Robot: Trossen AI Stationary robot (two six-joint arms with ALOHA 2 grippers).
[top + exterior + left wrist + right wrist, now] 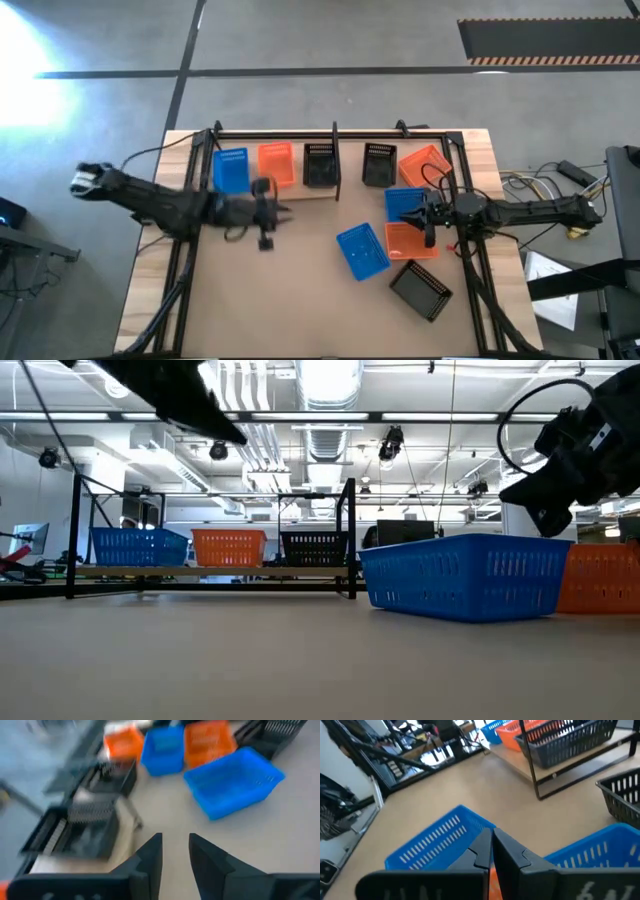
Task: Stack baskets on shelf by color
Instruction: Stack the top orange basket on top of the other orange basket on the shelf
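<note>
Three baskets sit side by side on the pale shelf (pixel 290 190) at the table's far edge: blue (pixel 230 168), orange (pixel 276 163) and black (pixel 319 165). On the tabletop to the right lie a black basket (pixel 379 165), two orange ones (pixel 425 163) (pixel 412 240), two blue ones (pixel 405 203) (pixel 362 250) and another black one (pixel 420 290). My left gripper (pixel 285 212) (pixel 175 842) hangs nearly shut over bare table in front of the shelf. My right gripper (pixel 428 215) (pixel 491 836) is shut and raised above the blue and orange baskets on the right (pixel 560 460).
Thin black rods (pixel 335 160) edge the shelf, and a taller black frame (pixel 460 180) runs along the table's sides. Bare tabletop (pixel 290 290) lies near and left of the loose baskets. Cables (pixel 530 185) lie off the table's right edge.
</note>
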